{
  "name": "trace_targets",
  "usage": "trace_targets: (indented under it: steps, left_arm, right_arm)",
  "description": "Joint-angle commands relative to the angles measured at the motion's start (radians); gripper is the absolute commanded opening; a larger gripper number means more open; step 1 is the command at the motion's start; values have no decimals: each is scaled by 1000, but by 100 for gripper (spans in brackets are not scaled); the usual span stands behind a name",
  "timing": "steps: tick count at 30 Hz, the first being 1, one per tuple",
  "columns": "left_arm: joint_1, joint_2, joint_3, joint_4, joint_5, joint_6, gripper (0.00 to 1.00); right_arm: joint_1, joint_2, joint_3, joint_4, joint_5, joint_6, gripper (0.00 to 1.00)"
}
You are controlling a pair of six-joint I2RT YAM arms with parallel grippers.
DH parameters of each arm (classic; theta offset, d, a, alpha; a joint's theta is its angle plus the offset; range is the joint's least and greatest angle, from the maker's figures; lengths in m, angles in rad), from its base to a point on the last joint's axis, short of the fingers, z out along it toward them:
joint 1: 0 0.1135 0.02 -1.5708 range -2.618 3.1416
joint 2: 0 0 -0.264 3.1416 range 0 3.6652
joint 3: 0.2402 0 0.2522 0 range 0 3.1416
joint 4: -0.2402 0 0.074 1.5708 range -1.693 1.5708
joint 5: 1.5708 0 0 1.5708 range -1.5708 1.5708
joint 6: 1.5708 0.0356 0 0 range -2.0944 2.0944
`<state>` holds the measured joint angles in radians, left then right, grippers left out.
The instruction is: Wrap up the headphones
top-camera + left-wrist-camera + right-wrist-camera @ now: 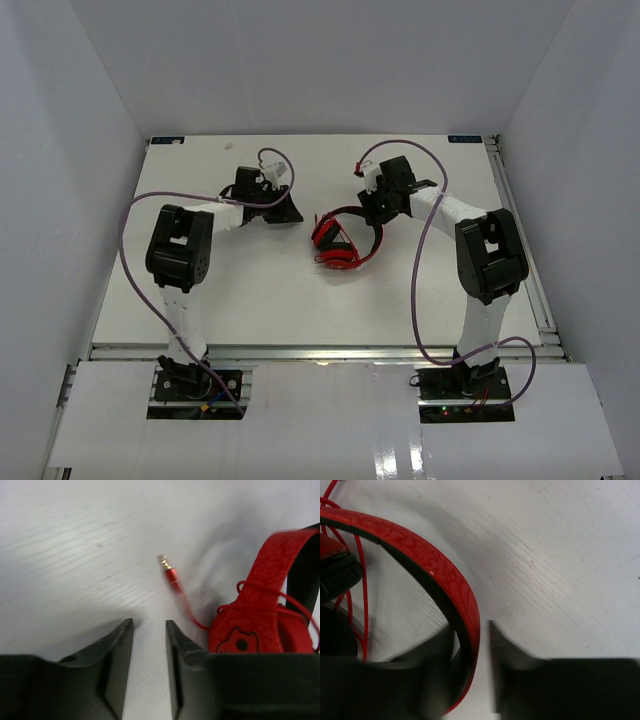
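The red headphones (336, 244) lie on the white table between my two grippers, their thin red cord wound loosely round them. In the left wrist view an ear cup (245, 636), the red headband (278, 560) and the cord's jack plug (169, 571) show; the plug lies free on the table ahead of my left gripper (150, 630), which is open and empty. My right gripper (470, 627) is open and straddles the headband (445, 582). The band runs along the left finger, with a gap to the right finger. Cord loops (364, 580) hang at the left.
The white table (250, 290) is enclosed by white walls on three sides. Thick purple cables (425, 270) loop from both arms. A metal rail runs along the table's right edge (530, 280).
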<state>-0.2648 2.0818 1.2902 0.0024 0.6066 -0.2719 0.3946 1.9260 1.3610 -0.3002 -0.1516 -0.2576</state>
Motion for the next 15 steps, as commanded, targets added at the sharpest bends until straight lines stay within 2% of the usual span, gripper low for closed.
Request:
trace_targets:
  steps: [1, 4, 8, 9, 12, 15]
  left_arm:
    - [102, -253, -70, 20, -116, -81, 47]
    - [167, -410, -195, 97, -100, -141, 59]
    - [201, -627, -360, 187, -67, -166, 70]
    - [202, -663, -385, 204, -62, -169, 73]
    - [202, -810, -488, 238, -19, -178, 78]
    - [202, -973, -613, 295, 27, -211, 98]
  right_arm:
    - [1, -27, 34, -16, -2, 16, 59]
    - [-8, -81, 14, -17, 17, 15, 85]
    - [-44, -173, -30, -26, 8, 1, 99]
    - [-51, -218, -49, -25, 4, -4, 100]
    - [-95, -345, -100, -25, -16, -7, 91]
    - [-116, -492, -157, -18, 39, 20, 90]
